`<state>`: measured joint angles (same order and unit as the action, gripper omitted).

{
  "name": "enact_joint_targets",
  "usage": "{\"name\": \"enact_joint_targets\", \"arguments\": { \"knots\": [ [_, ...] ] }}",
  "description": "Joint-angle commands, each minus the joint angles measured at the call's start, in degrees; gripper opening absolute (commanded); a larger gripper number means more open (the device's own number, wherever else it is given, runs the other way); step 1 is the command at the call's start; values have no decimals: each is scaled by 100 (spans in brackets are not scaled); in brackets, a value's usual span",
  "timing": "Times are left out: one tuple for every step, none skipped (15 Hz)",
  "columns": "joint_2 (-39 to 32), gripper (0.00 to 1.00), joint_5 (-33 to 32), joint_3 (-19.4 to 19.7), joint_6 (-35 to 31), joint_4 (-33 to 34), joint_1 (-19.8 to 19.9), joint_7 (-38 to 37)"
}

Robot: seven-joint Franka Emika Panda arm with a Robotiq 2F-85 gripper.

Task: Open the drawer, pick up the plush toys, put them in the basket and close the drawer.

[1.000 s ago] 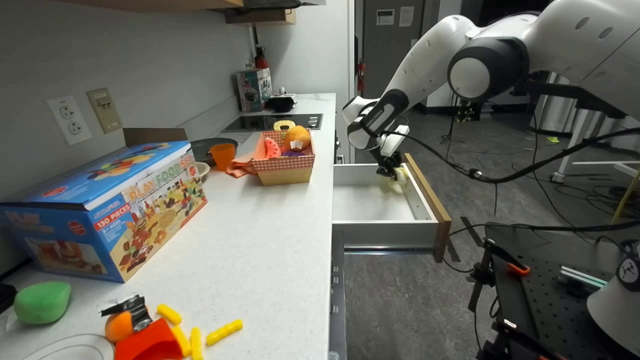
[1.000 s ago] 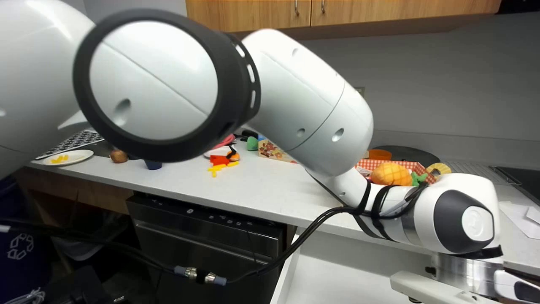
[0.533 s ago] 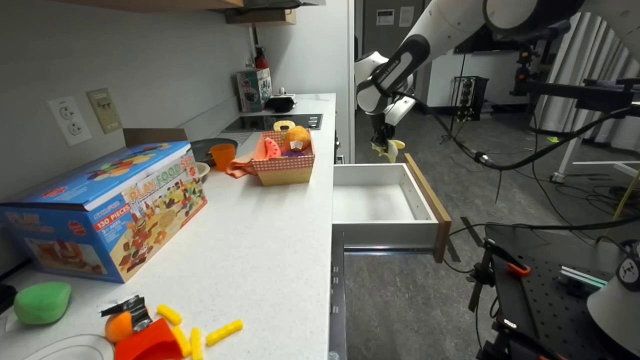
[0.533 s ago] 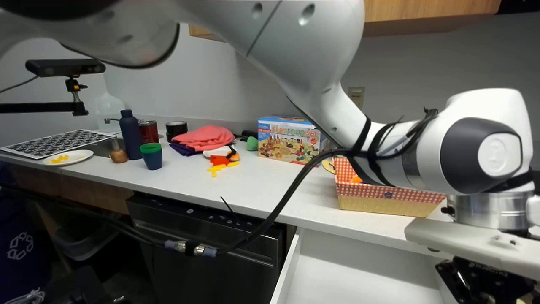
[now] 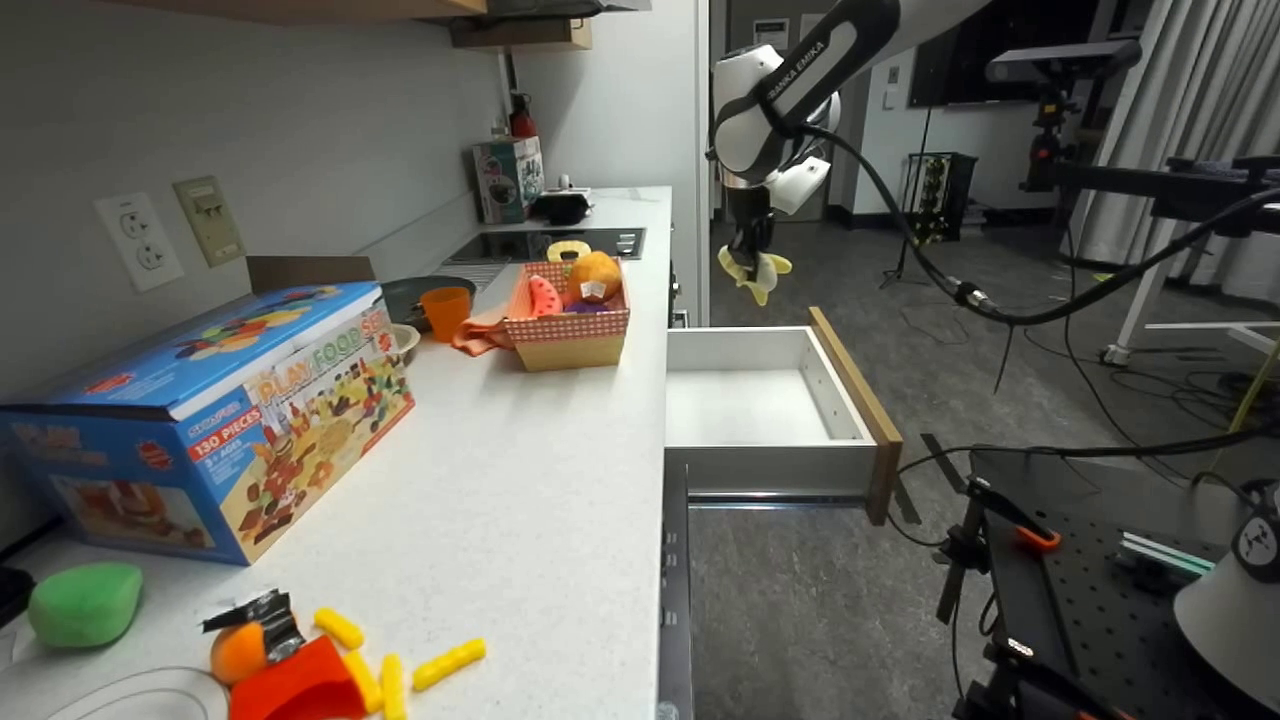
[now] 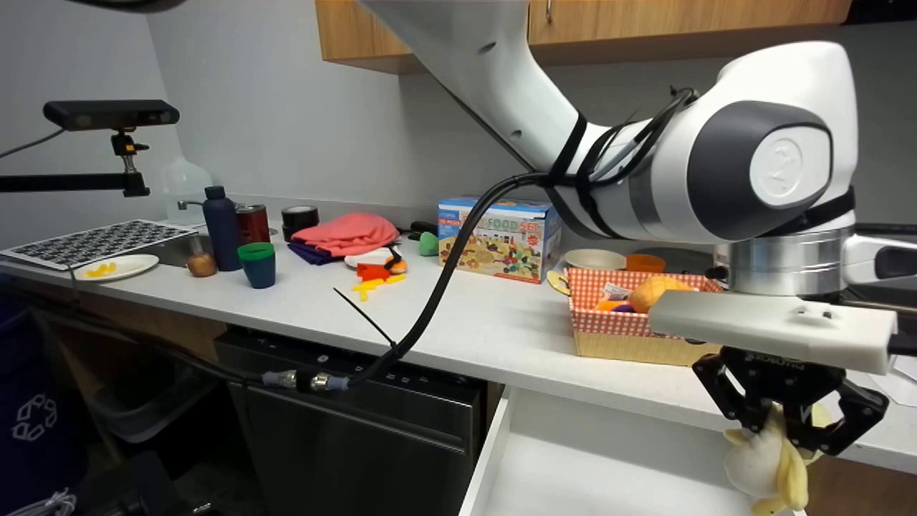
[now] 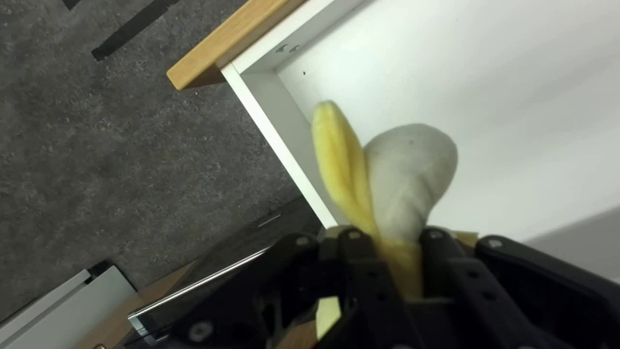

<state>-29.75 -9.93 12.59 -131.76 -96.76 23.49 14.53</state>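
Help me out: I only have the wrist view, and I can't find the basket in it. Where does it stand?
Observer: The basket stands on the countertop, in both exterior views.
Operator: Is there anything inside?
Observer: Yes, an exterior view shows a pink-red toy in it, among others.
Operator: Is the plush toy in my end effector clear of the drawer? I can't judge the height from here.
Observer: It looks clear: in an exterior view it shows above the drawer's far rim, with floor visible between them.
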Motion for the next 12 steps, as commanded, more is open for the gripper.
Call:
{"name": "enact_joint_targets", "arguments": {
  "knots": [
    [-21,4,39,48,7,13,-35,30],
    [8,4,142,-17,-151,15,-36,4],
    [43,4,318,-136,-218,107,-36,7],
    [111,4,549,-285,-284,206,-61,1],
    [175,4,708,-394,-418,265,-99,17],
    [257,4,788,-496,-556,343,-190,38],
    [292,4,868,-598,-697,443,-248,73],
    [318,4,961,-711,-846,557,-312,103],
    [327,4,1044,-794,-933,692,-389,89],
    [321,4,1136,-884,-1000,807,-457,98],
    [292,4,1214,-960,-1044,928,-512,128],
    [244,4,1282,-1024,-1050,1045,-565,151]
  ]
}}
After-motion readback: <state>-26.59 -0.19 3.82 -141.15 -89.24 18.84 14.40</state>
